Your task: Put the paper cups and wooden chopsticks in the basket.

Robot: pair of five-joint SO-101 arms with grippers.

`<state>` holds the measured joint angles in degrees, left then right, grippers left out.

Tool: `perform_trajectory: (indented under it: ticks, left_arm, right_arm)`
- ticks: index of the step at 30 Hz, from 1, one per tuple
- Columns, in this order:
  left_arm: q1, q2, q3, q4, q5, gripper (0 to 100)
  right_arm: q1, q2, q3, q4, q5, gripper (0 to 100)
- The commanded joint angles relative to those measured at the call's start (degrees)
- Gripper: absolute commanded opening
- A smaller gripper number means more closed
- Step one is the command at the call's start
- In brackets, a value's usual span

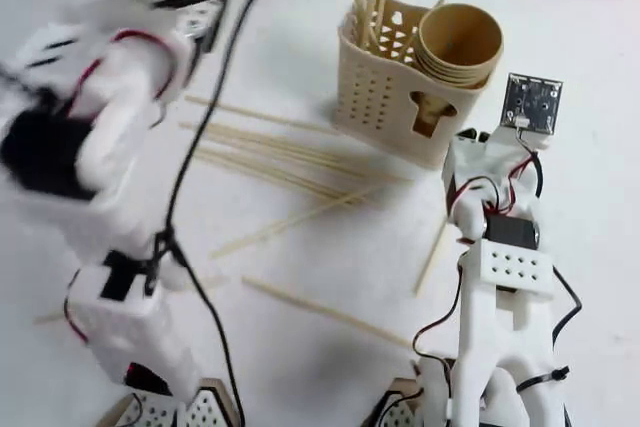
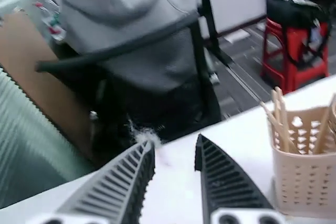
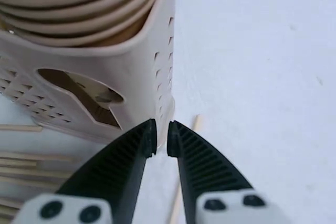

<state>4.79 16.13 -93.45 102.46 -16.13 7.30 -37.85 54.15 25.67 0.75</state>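
Note:
The cream basket [image 1: 385,97] stands at the back of the table. It holds a stack of paper cups [image 1: 462,42] and several upright wooden chopsticks [image 1: 370,2]. Several loose chopsticks [image 1: 270,159] lie fanned on the table left of it, and one more chopstick [image 1: 432,257] lies beside the right arm. My right gripper [image 3: 161,139] is low at the basket's [image 3: 131,72] near corner, shut with nothing in it, just below the cups [image 3: 79,3]. My left gripper [image 2: 174,153] is raised high at the left, open and empty, with the basket [image 2: 304,166] off to its side.
Another chopstick [image 1: 320,312] lies between the two arm bases. A black cable [image 1: 195,157] hangs from the left arm over the loose sticks. Beyond the table's far edge stand a chair [image 2: 136,40] with a grey garment and a red stool [image 2: 294,40].

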Motion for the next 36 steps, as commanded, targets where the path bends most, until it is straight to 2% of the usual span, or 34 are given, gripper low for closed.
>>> perform_trajectory:
  ticks: [1,4,12,21,24,27,29,36]
  left_arm:
    - [-4.97,-6.81,-1.32,0.18,-0.26,14]
    - [-6.73,-10.51,2.29,0.18,-1.76,14]
    - [-8.75,-28.53,30.77,-0.18,-1.41,14]
    - [-8.75,-45.23,52.92,-0.7,-1.41,14]
    - [-8.75,-49.8,60.84,-0.88,-1.41,10]
    - [-8.75,-54.99,69.89,-3.52,-1.41,5]
    - [-8.75,-59.12,77.1,-6.33,-1.41,6]
    - [-8.75,-78.37,107.34,-21.54,-1.32,6]
  right_arm:
    - [-0.75,-1.98,-0.35,-0.48,0.0,5.2]
    - [-0.75,-1.98,-0.26,-0.48,0.0,5.2]
    - [-0.84,-1.98,0.35,-0.92,0.09,5.3]
    - [-2.42,-1.98,0.53,-0.92,0.09,5.3]
    - [-2.33,-1.98,0.53,-0.92,0.09,5.3]
    - [-2.33,-1.98,0.53,-0.84,0.09,5.3]
    - [-2.33,-1.98,0.53,-0.84,0.09,5.3]
    - [-2.33,-1.98,0.53,-0.84,0.09,5.3]
